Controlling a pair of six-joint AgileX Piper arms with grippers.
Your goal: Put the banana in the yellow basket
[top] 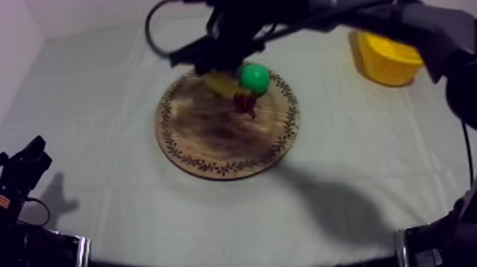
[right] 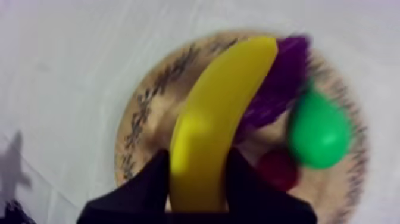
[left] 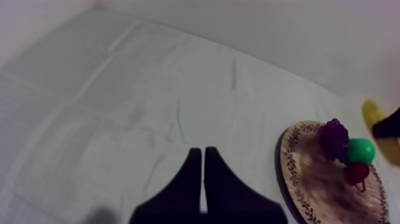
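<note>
Banana (right: 220,113) sat clamped between the two black fingers of the right end effector (right: 198,159), which gripped it near its middle. Its long axis ran straight out from the fingers across the round wooden board (right: 143,113), and its far tip reached the bunch of grapes (right: 280,83). The fruit hung above the wood. The pear (right: 318,128) lay just beside the grapes, and the small red fruit (right: 278,170) sat near both, on the same part of the board.

Seen from above, the right arm came in from the upper right and held its load over the board's far edge. The yellow basket (top: 390,67) stood well apart from the board, toward the far right of the bench (top: 106,106), on the right arm's own side. That made the right arm the nearer one by a clear margin. By my judgement, the coming move called for a carry sideways to the right. The banana's far end led away from the grip, so the pear and grapes looked the likeliest things to be brushed.

The left end effector (left: 202,152) hung low over bare cloth at the near left, its fingers pressed together in a narrow wedge with nothing between them, well apart from the board.
</note>
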